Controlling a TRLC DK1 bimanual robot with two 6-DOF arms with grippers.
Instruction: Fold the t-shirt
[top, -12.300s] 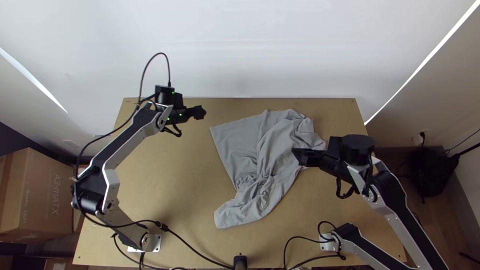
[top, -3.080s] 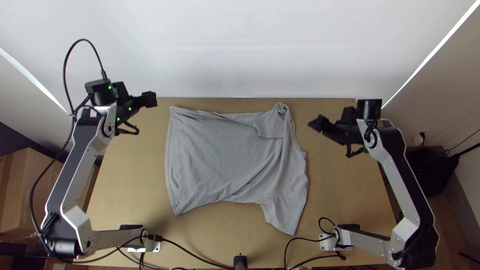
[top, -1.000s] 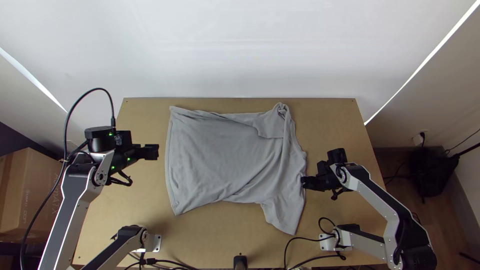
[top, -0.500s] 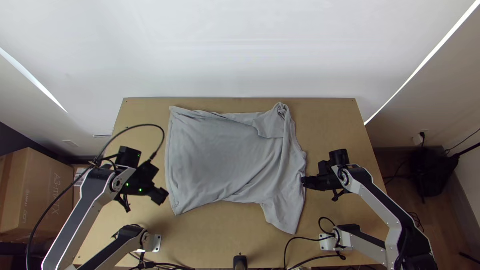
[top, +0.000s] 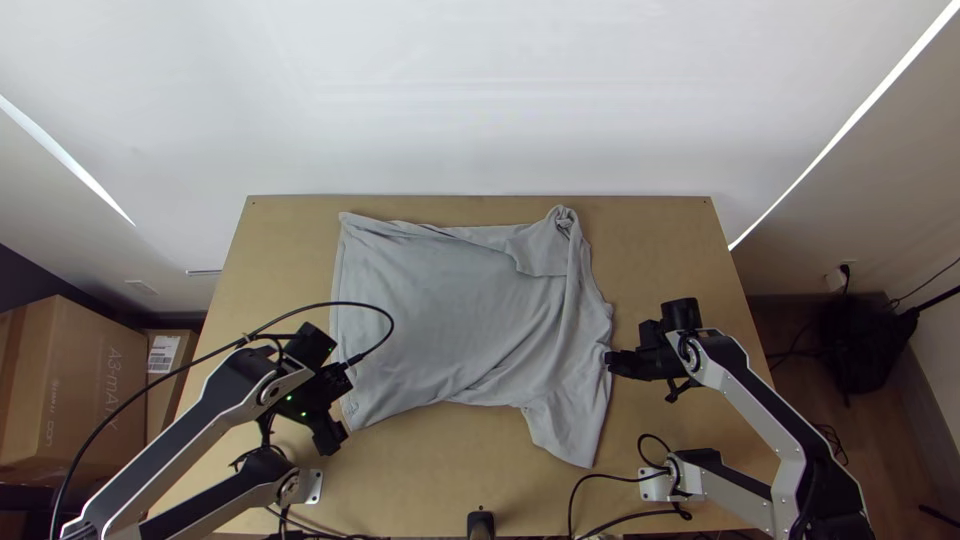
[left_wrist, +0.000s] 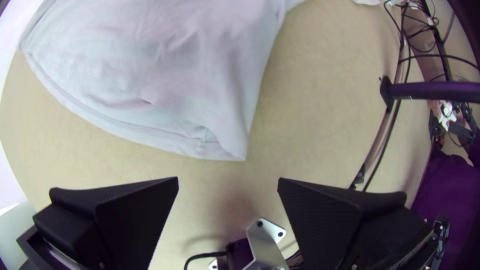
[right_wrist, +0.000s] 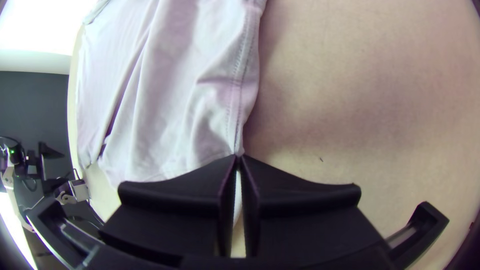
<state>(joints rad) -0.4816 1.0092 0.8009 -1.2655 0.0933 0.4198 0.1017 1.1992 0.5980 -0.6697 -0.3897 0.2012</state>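
The grey t-shirt (top: 450, 310) lies mostly spread on the table, its far right part bunched and a sleeve pointing toward the near edge. My left gripper (top: 333, 440) is just off the shirt's near left corner; in the left wrist view the left gripper (left_wrist: 227, 182) stands open, bare table between its fingers and the shirt's hem corner (left_wrist: 220, 145) beyond. At the shirt's right edge is my right gripper (top: 610, 361). In the right wrist view the right gripper (right_wrist: 238, 157) is shut on a seamed edge of the t-shirt (right_wrist: 200, 100).
Bare wooden table (top: 680, 240) surrounds the shirt. Black cables (top: 400, 510) and a short black post (top: 481, 524) are along the near edge. Cardboard boxes (top: 75, 390) stand on the floor at the left.
My left gripper has come down toward the near left corner of the shirt. Earlier, my right gripper moved from beside the shirt onto its right edge, where it has stayed. The shirt was spread out before that.
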